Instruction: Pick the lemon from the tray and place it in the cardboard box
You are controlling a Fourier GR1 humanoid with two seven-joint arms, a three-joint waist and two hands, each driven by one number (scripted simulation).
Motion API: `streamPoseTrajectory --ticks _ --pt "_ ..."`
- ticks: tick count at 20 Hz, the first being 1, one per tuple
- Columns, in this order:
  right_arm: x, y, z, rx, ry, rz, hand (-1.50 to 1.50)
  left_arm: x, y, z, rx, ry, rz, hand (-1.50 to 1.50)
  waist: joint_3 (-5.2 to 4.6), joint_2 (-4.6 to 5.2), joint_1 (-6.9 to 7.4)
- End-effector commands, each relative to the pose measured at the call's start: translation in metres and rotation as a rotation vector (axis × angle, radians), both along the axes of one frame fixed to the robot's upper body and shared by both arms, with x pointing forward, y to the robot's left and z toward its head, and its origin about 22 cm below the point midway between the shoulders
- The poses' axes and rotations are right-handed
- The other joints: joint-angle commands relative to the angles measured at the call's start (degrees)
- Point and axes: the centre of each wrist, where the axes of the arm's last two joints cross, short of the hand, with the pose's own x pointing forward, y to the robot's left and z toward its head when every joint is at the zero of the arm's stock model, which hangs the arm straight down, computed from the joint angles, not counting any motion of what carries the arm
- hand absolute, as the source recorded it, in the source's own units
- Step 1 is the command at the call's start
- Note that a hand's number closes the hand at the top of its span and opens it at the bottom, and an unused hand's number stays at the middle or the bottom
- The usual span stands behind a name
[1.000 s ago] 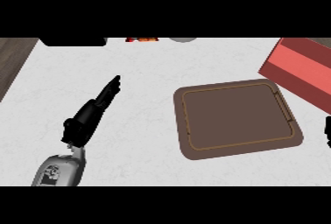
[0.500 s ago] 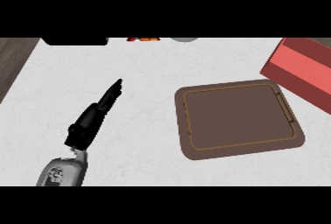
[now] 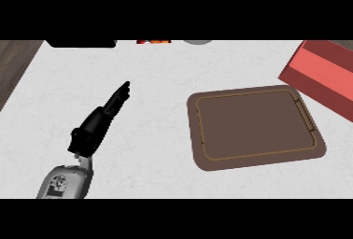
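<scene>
The brown tray (image 3: 252, 124) lies right of the counter's middle, and its inside shows bare, with no lemon to be seen anywhere. A red box (image 3: 322, 71) stands at the upper right, cut off by the view's edge. My left hand (image 3: 97, 125) rests on the counter left of the tray, fingers straight and pointing up and to the right, holding nothing. Its grey forearm (image 3: 66, 182) comes in from the lower left. My right hand shows nowhere.
Along the far edge sit a black object (image 3: 79, 43), a small red and orange thing (image 3: 153, 41) and a grey round object (image 3: 198, 41). A dark wooden strip (image 3: 14, 63) marks the counter's left edge. White counter (image 3: 158, 79) lies between hand and tray.
A dark shape at the right edge beside the tray, seen one second ago, has gone out of view. The left hand has hardly moved.
</scene>
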Motion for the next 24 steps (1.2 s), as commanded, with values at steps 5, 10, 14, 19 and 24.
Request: streamPoseTrajectory --ticks 5,10,14,19,24 --pt "0.044 -0.039 0.005 -0.040 0.019 -0.070 1.50 -0.001 -0.005 0.003 -0.010 -0.007 -0.013 0.00 0.01 0.14 0.43" --pt "0.064 -0.035 -0.030 -0.068 0.057 -0.074 1.50 -0.008 -0.004 -0.008 -0.011 0.001 -0.018 0.00 0.01 0.06 0.18" --pt "0.076 -0.059 -0.064 -0.089 0.118 -0.086 1.50 -0.003 0.012 -0.005 -0.002 0.003 -0.008 0.00 0.05 0.35 0.80" --pt "0.100 -0.042 -0.101 -0.057 0.183 -0.104 1.50 0.002 -0.002 0.005 -0.003 -0.008 -0.015 0.00 0.06 0.36 1.07" --pt "0.104 -0.058 -0.101 0.220 0.220 -0.131 -1.50 0.013 -0.021 -0.001 -0.008 -0.024 -0.030 0.00 0.10 0.71 1.34"
